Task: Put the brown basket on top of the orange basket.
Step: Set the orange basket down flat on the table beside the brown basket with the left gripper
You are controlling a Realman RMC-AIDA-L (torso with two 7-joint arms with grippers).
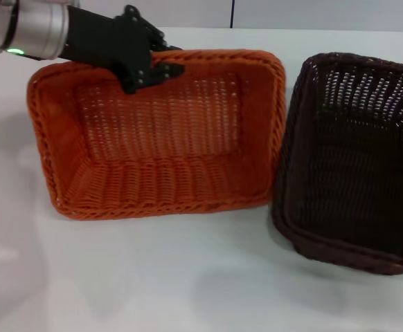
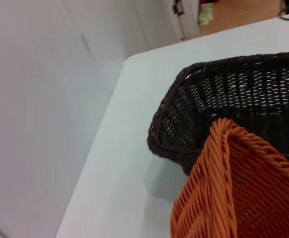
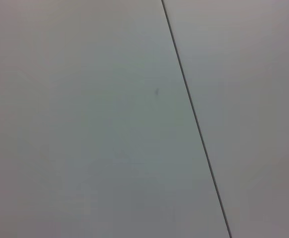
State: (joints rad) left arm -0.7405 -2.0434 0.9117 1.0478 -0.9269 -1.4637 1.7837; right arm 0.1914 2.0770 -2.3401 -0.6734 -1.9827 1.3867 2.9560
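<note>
White bench [image 1: 153, 277] nearest, orange basket [image 1: 160, 138] touching brown basket [image 1: 357, 159], my left hand [image 1: 149, 69] clamping orange's far rim, grey wall behind.

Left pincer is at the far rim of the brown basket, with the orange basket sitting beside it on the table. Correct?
Not quite. The head view shows the left pincer at the far rim of the orange basket, not the brown one. The brown basket sits beside it on the table, to the robot's right, with no pincer on it.
</note>
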